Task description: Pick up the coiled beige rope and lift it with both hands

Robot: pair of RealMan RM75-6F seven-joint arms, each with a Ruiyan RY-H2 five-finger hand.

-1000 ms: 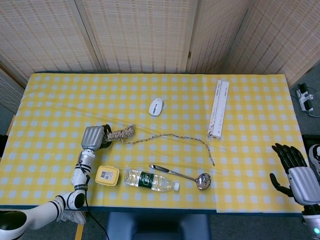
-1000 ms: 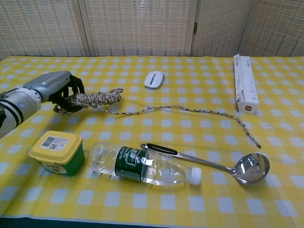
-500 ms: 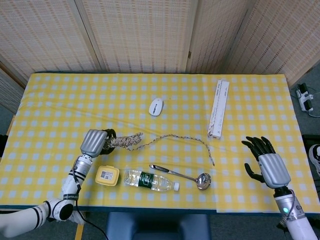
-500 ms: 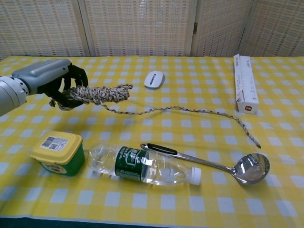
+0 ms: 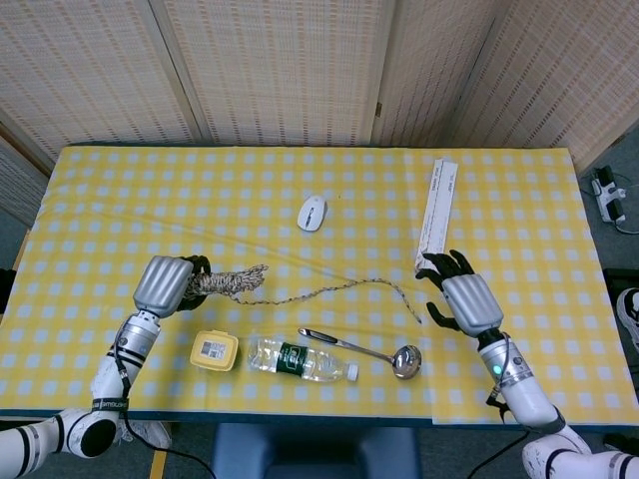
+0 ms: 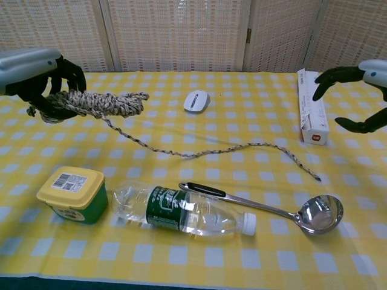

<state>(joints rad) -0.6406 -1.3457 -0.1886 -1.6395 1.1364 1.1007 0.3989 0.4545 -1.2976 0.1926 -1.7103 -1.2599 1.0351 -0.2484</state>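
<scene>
Counter [image 5: 120, 190]: yellow-check cloth, woven screens behind it.

Left hand [image 5: 165, 283]: lower left of the head view, fingers [image 6: 71, 71] wrapped round the coiled end of the beige rope [image 6: 100, 103], bundle raised clear of the cloth.

Right hand [image 5: 467, 301]: lower right, fingers spread, holding nothing, near the rope's loose tail [image 5: 411, 301].

White box [image 5: 437, 215]: upper right, beside that hand.

Step, as judged: one-handed lift made; second grasp pending. Next move calls for the right hand to lower onto the trailing tail and close on it.
</scene>
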